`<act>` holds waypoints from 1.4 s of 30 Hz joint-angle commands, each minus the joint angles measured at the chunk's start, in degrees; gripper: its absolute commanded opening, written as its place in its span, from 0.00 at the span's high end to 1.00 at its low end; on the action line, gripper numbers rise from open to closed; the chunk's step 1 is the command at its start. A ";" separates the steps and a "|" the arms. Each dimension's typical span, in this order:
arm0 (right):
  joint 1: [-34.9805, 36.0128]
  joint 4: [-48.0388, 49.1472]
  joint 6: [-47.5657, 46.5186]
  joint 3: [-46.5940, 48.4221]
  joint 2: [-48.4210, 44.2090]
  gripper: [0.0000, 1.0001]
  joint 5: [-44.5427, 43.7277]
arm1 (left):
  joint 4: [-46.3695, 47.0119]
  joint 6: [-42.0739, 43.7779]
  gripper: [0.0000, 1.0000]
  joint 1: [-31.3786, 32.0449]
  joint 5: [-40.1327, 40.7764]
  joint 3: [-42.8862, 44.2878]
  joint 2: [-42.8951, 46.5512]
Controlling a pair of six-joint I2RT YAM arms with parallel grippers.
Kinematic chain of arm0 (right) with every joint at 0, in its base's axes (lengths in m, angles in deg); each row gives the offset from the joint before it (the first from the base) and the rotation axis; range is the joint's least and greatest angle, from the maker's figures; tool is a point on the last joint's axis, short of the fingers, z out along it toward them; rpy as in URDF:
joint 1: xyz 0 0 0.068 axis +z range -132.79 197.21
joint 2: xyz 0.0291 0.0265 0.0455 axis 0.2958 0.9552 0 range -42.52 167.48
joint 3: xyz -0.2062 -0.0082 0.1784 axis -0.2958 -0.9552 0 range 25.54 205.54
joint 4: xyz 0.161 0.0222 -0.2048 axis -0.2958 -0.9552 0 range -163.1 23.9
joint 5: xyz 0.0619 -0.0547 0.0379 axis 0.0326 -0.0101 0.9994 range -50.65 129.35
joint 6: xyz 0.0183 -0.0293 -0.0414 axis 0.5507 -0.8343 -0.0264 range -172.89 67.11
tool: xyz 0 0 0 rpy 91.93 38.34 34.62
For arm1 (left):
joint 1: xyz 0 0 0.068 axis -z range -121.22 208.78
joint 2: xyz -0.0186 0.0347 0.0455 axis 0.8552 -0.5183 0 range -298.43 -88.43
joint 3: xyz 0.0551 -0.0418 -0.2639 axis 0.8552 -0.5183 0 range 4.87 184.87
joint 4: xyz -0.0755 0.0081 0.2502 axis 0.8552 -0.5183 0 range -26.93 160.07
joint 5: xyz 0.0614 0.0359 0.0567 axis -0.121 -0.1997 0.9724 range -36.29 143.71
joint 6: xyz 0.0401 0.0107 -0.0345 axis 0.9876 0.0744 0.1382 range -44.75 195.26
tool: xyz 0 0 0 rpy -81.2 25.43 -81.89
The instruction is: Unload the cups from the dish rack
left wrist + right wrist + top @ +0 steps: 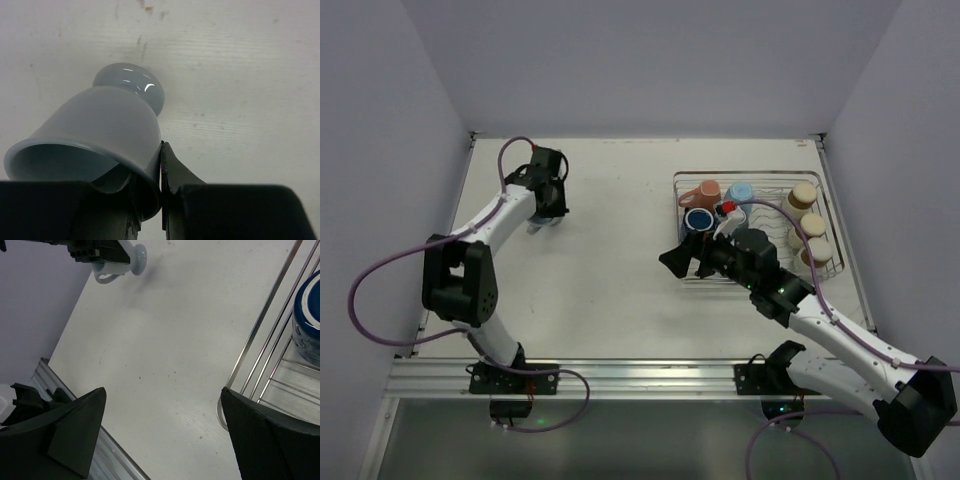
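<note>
My left gripper (546,205) is shut on the rim of a grey-white footed cup (110,122), one finger inside and one outside, and holds it tilted just over the table at the far left. The cup also shows in the top view (534,227) and the right wrist view (122,262). The dish rack (832,262) stands at the right and holds a salmon-pink cup (702,193), a light blue cup (740,190), a dark blue cup (698,220) and three beige cups (810,222). My right gripper (682,262) is open and empty at the rack's near-left corner (265,315), beside the dark blue cup (307,325).
Grey walls close in the table on the left, back and right. An aluminium rail (620,375) runs along the near edge. A small red thing (728,207) near the cups is a cable connector on my right arm.
</note>
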 commanded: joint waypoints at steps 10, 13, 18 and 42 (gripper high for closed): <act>0.44 -0.15 -3.10 0.46 -2.15 0.01 2.75 | -11.73 7.29 1.00 -11.34 1.05 16.72 -14.28; 0.61 0.12 -3.45 0.38 -2.24 0.01 2.58 | -13.67 7.90 1.00 -12.13 0.70 19.88 -17.27; 0.70 -0.50 -3.89 0.73 -1.36 0.01 1.44 | -15.08 8.08 0.72 -12.48 1.92 22.61 -19.13; 0.44 -20.09 -7.67 9.69 -4.88 0.33 -25.50 | 23.31 -2.29 0.00 -0.90 -24.59 -9.98 34.80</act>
